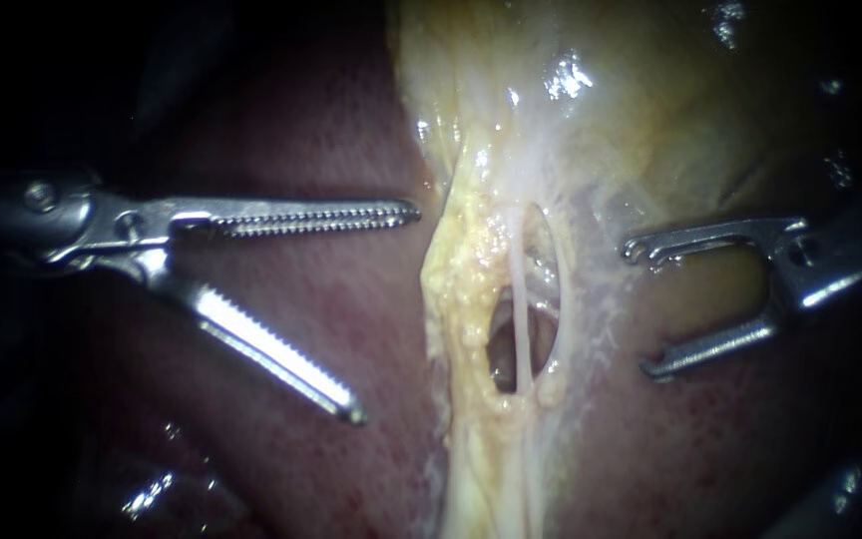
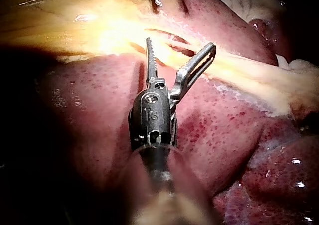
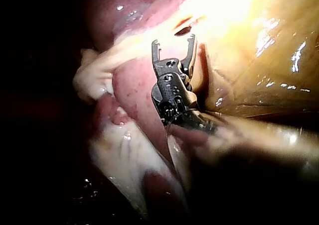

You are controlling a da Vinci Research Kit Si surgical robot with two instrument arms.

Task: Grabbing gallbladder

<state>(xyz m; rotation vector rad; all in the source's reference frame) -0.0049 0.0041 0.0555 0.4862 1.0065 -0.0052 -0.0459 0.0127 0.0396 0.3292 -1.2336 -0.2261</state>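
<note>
Left instrument (image 1: 386, 312) and right instrument (image 1: 641, 308) both gape wide, empty. Risk — a bite too low snags the thin tube (image 1: 521, 299), not the gallbladder (image 1: 650, 120) — tearing it.

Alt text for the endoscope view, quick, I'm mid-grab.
Both instruments are open and hold nothing: the left instrument and the right instrument flank a pale yellow strip of tissue with a small window crossed by a thin tube. The gallbladder lies above, red liver to either side.
</note>
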